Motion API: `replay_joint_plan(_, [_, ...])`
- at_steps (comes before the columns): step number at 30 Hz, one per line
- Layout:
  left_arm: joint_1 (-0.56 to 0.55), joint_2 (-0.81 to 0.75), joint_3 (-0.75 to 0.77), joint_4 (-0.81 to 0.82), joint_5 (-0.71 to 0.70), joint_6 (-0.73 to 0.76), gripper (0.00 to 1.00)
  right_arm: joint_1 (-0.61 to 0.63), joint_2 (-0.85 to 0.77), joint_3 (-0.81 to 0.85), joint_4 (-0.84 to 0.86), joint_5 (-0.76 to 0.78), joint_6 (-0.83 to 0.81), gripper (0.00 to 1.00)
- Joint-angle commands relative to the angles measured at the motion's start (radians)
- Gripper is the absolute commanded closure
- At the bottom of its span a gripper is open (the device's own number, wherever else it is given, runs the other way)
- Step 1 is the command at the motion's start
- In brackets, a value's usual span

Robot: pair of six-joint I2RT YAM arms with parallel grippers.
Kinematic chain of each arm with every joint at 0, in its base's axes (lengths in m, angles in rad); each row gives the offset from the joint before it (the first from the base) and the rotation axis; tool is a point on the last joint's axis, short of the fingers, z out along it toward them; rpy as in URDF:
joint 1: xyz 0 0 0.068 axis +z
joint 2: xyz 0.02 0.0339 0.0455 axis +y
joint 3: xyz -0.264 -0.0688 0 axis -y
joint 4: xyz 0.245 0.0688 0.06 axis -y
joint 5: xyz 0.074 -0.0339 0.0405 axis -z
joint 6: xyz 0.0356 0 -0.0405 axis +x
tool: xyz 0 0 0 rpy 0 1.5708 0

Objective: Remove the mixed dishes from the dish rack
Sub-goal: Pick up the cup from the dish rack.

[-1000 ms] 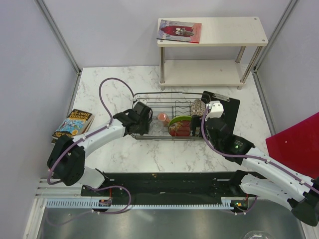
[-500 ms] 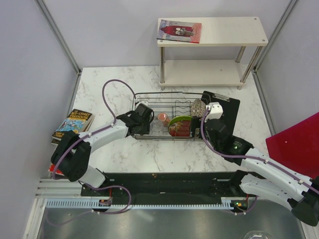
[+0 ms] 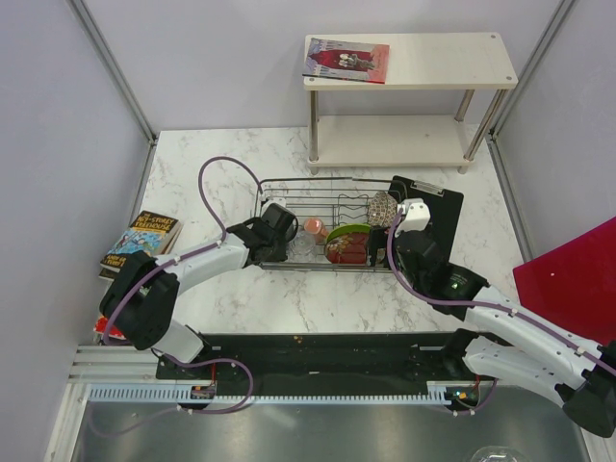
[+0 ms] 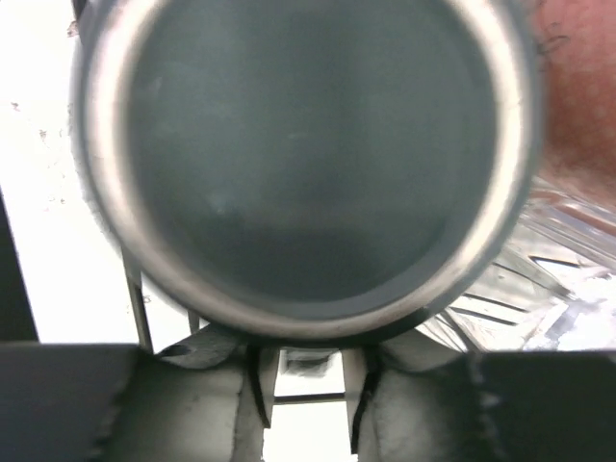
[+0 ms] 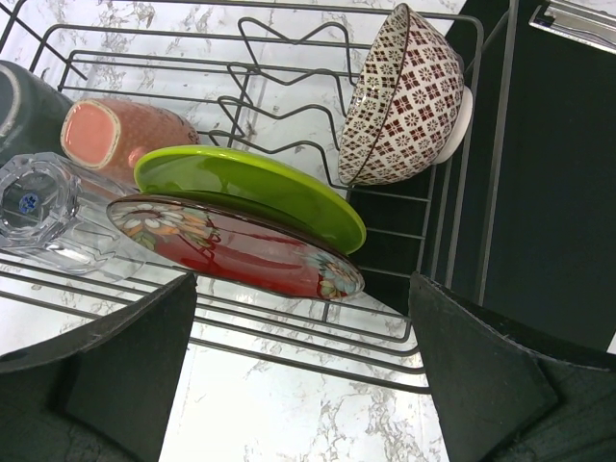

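- At the left end of the dish rack (image 3: 332, 200), the dark green-black cup (image 4: 308, 164) is met by the left gripper (image 3: 272, 234). The cup's closed base fills the left wrist view, just above the two fingers (image 4: 192, 404).
- Whether the left pincer is clenched on the cup cannot be told. The fingertips are hidden under the base, and only a narrow gap is seen lower down between the fingers.
- Compared with a second ago, the left wrist is found turned. The cup's round dark form is still shown beside the wrist's white block, and the left elbow is shifted a little to the right.
- The right gripper (image 3: 387, 252) is held released at the rack's near right corner, its fingers spread wide with nothing grasped. Its place is almost unchanged from the earlier frame.
- Inside the rack, the lime-green plate (image 5: 250, 183) is set just on the far side of the red dish (image 5: 221, 241), both tilted. The patterned small bowl (image 5: 399, 96) is propped on its side in the far right corner.
- The small pink cup (image 5: 115, 130) is laid on its side left of the plates, with a clear glass (image 5: 38, 197) just nearer. These dishes are seen where they were before.
- The rack is stood on the marble table (image 3: 289, 298), its right end over the black board (image 3: 438, 217).
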Motion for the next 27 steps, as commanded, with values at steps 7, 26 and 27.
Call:
replay_joint_plan(7, [0.008, -0.059, -0.024, -0.005, -0.061, -0.039, 0.97, 0.001, -0.032, -0.006, 0.026, -0.012, 0.019, 0.02])
replay_joint_plan(26, [0.006, -0.275, 0.156, -0.126, -0.042, 0.070, 0.98, 0.001, -0.028, 0.023, 0.006, -0.007, 0.028, 0.02])
replay_joint_plan(27, [0.006, -0.286, 0.170, -0.135, -0.032, 0.086, 0.98, 0.001, -0.031, 0.028, 0.005, -0.004, 0.025, 0.02])
